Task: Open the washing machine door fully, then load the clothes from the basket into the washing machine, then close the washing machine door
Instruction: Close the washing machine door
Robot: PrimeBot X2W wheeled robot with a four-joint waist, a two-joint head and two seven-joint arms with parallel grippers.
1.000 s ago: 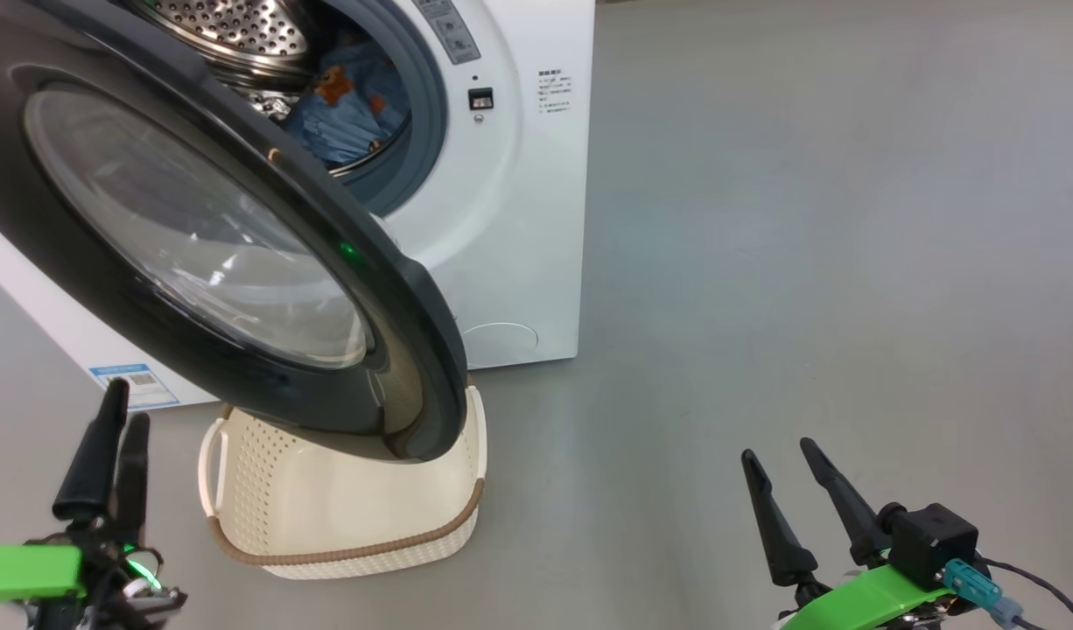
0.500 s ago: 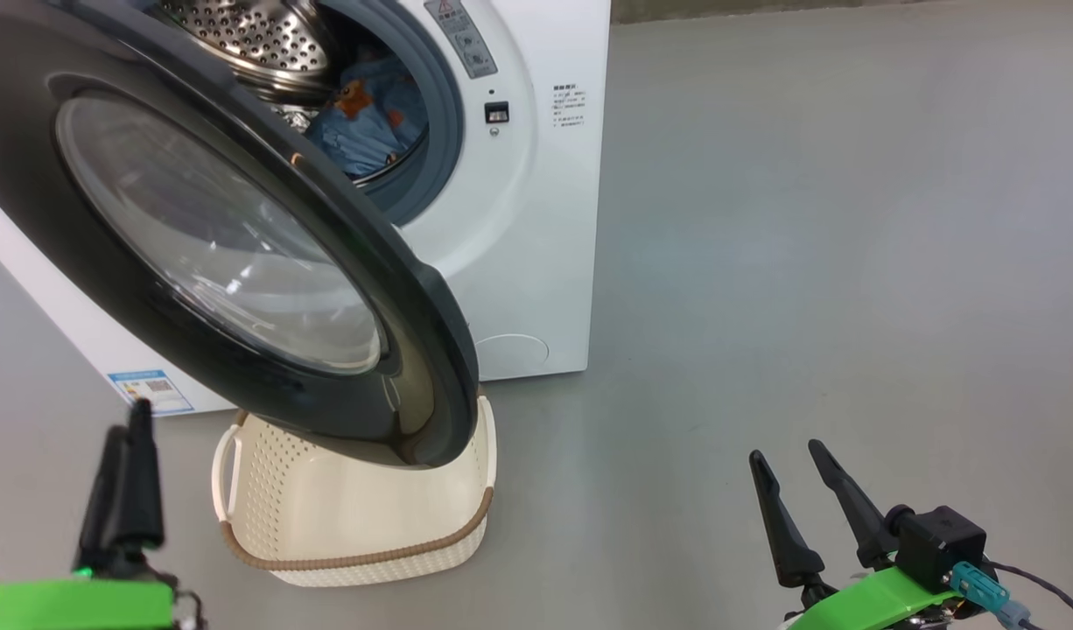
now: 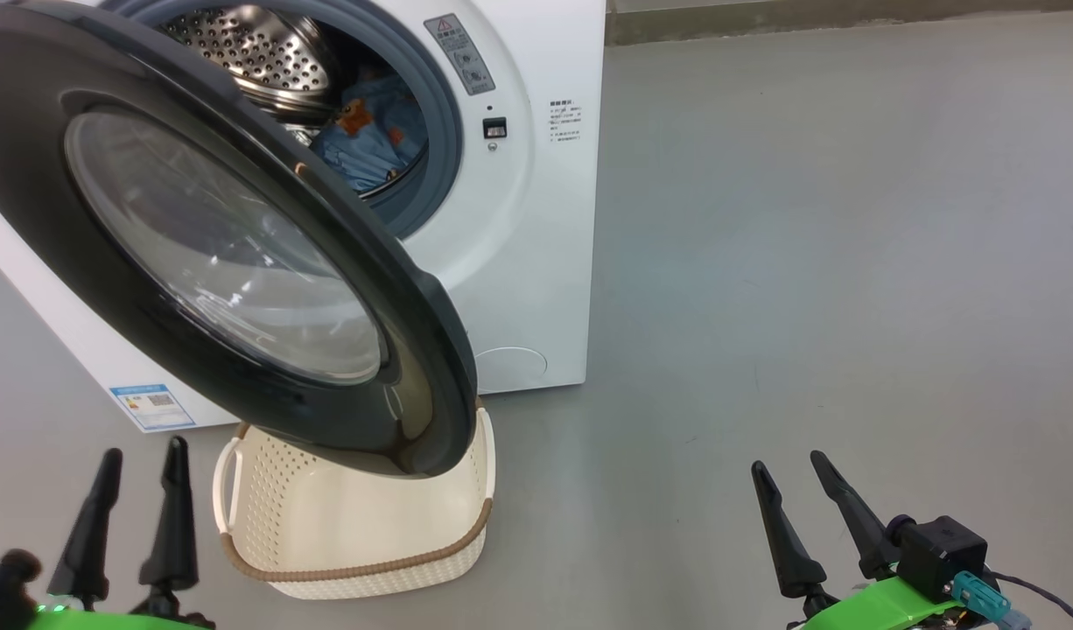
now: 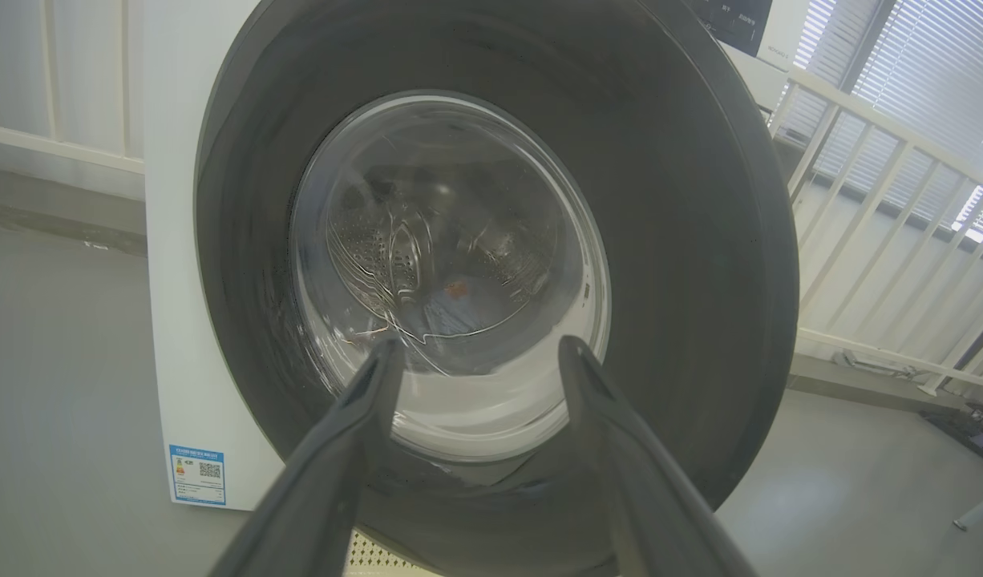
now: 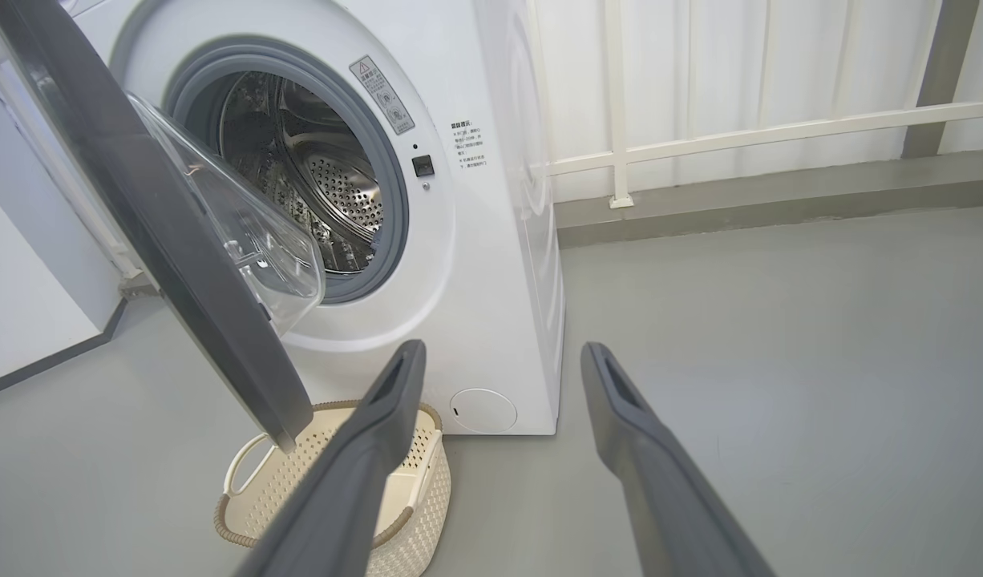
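The washing machine (image 3: 536, 219) (image 5: 491, 240) stands with its door (image 3: 221, 254) (image 4: 700, 240) (image 5: 163, 232) swung partly open, the black rim hanging over the basket. Light blue clothes (image 3: 375, 140) with orange prints lie in the steel drum. The cream basket (image 3: 353, 525) (image 5: 339, 489) sits on the floor under the door, and what shows of its inside holds nothing. My left gripper (image 3: 143, 455) (image 4: 475, 349) is open, low at the left, facing the door's outer glass. Low at the right, my right gripper (image 3: 790, 464) (image 5: 499, 353) is open, apart from everything.
Grey floor (image 3: 808, 262) stretches to the right of the machine. A white railing (image 5: 740, 132) and wall run behind it. A blue label sticker (image 3: 151, 407) marks the machine's lower left front. The round service flap (image 3: 510, 367) is at its lower right.
The head camera has shifted a little. My left gripper has turned, so its two fingers now stand apart side by side. The door, basket and right gripper keep their places.
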